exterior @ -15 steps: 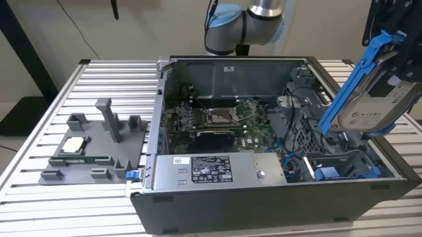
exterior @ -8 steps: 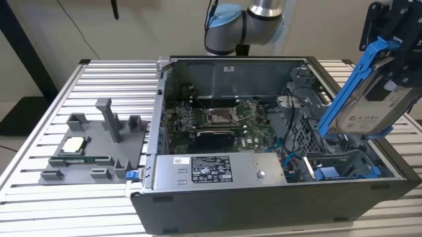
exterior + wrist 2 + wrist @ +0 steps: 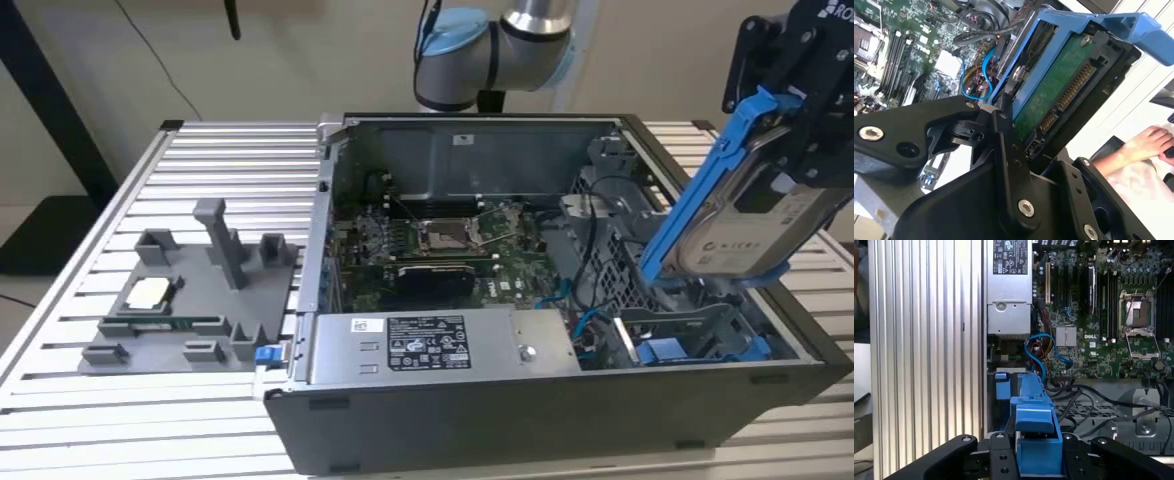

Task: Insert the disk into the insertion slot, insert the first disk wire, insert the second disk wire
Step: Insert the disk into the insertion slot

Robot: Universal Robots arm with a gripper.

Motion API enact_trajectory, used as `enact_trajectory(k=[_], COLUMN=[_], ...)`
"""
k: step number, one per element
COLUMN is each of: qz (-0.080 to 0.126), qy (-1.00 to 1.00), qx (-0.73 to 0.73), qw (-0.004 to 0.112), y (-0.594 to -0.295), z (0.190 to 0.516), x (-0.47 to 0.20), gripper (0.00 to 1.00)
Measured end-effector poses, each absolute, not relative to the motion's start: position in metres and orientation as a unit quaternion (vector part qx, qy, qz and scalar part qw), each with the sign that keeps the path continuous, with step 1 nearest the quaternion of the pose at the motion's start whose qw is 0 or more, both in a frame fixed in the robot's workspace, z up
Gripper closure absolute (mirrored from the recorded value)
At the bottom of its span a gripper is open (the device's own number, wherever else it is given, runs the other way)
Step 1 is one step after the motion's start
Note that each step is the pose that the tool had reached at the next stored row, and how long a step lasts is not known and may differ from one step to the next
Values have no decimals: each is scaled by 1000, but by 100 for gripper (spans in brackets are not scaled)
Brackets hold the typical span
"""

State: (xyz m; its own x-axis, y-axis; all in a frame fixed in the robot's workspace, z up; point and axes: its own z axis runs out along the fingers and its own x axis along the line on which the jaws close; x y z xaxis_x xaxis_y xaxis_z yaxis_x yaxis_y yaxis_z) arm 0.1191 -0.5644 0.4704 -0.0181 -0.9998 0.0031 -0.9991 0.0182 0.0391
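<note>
**1. End effector.** The gripper [image 3: 811,150] is closed on the disk [image 3: 737,228]. Its black fingers [image 3: 1004,145] clamp the blue carrier [image 3: 1036,425]. The drive hangs steeply tilted, clear of the computer case [image 3: 534,420].

**2. Position.** Lay a dial over the exterior view, centred on the CPU socket [image 3: 443,235]. The disk is at 3 o'clock. The insertion slot [image 3: 681,335] is at 4 o'clock, below the disk and apart from it. The power-supply box [image 3: 427,345] is at 6 o'clock.

**3. Procedure (judgement).** The step in hand is disk insertion, and it is not yet done.
- Level the drive until its long edges run parallel to the bay walls.
- Line the carrier up with the bay's blue tabs.
- Check that the connector edge will end up where the wires can reach it.
- Keep clear of the blue data cable [image 3: 1041,347], which loops near the bay and could snag the carrier.
- Use light force, because a cocked carrier is likely to jam.

**4. View differences.**
- The second wrist view presents the drive's green circuit-board face and connector edge [image 3: 1074,85], where the exterior view presents the labelled face. It also shows a person's hand [image 3: 1149,142] beyond the case.
- The first wrist view gives the line from the carrier into the chassis.
- The exterior view gives the drive's tilt and its height above the bay. It also shows the grey fixture tray [image 3: 187,300] at 9 o'clock.
</note>
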Motion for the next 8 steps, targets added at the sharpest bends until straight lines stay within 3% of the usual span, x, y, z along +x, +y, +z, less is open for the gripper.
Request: enact_trajectory(k=[8], qz=[-13], qy=[-713], qx=[701], qw=[15], y=[-569], z=[461], x=[119], gripper=[67])
